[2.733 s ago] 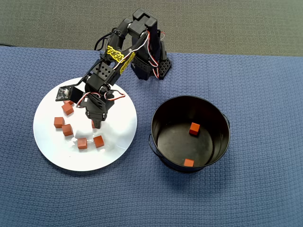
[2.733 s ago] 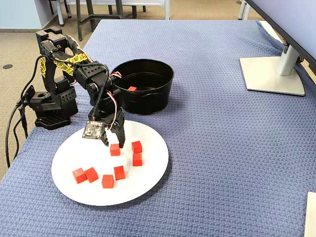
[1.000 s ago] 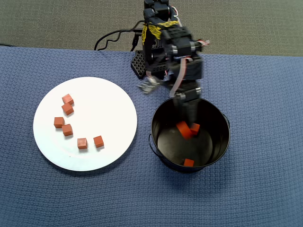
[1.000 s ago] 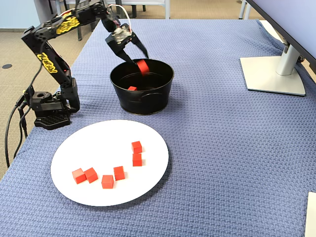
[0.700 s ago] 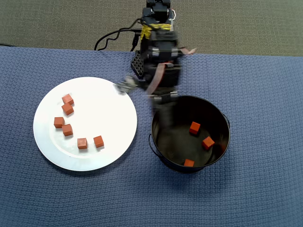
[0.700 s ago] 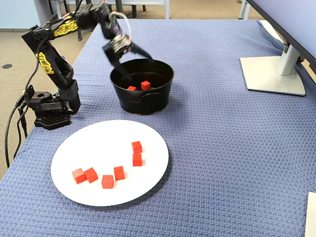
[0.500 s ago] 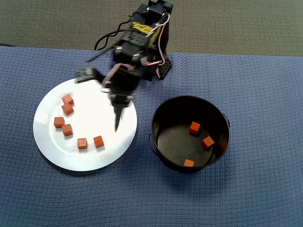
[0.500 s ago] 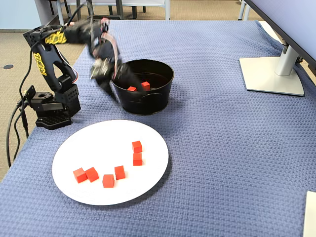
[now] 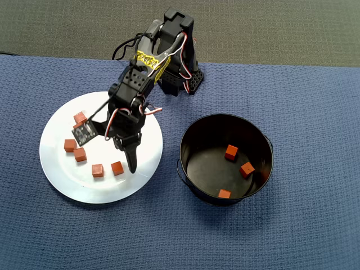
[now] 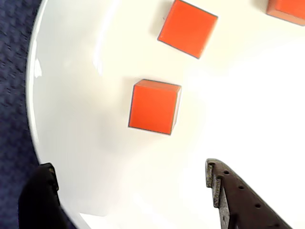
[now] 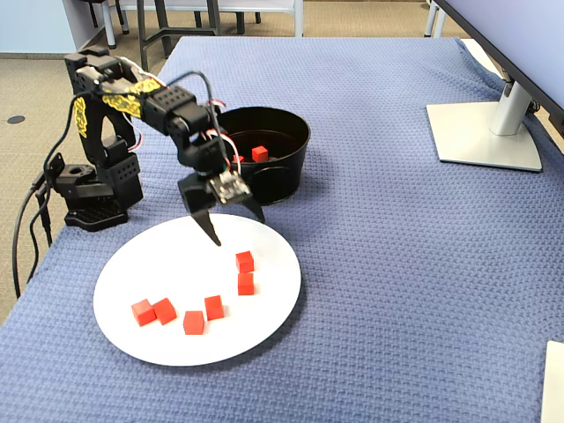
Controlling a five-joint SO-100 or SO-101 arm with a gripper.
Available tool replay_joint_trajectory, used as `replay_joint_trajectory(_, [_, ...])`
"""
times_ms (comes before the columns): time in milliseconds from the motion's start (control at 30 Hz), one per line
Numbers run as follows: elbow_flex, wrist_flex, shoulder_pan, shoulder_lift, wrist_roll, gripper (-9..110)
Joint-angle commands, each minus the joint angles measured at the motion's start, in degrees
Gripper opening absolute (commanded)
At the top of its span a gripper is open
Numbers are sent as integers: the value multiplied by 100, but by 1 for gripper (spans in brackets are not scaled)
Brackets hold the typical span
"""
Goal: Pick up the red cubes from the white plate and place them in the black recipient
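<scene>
Arm reaches out from its base [image 11: 84,189] and folds down at the elbow, wrist pitched downward, yellow tape on the upper links. Gripper [image 11: 236,220] hangs with jaws spread wide and empty, tips pointing down. Wrist view: both fingertips [image 10: 228,195] enter from the bottom edge, well apart, nothing between them. Overhead view: gripper [image 9: 131,163] points away from the base.

Blue woven cloth [image 11: 397,264] covers the table; monitor stand [image 11: 486,132] at right, grey carpet [image 9: 270,28] beyond.
</scene>
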Motion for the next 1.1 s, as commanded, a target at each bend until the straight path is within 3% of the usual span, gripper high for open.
replay_joint_trajectory(0, [-325,-369,9,-185,-193,34])
replay_joint_trajectory(867, [-659,-940,18,-1037,422,26])
replay_joint_trajectory(967, [-615,-1011,0,-1028,510,19])
replay_joint_trajectory(1033, [-606,-1046,-18,-1020,606,2])
replay_joint_trajectory(1067, [-633,-1037,-18,-1020,650,0])
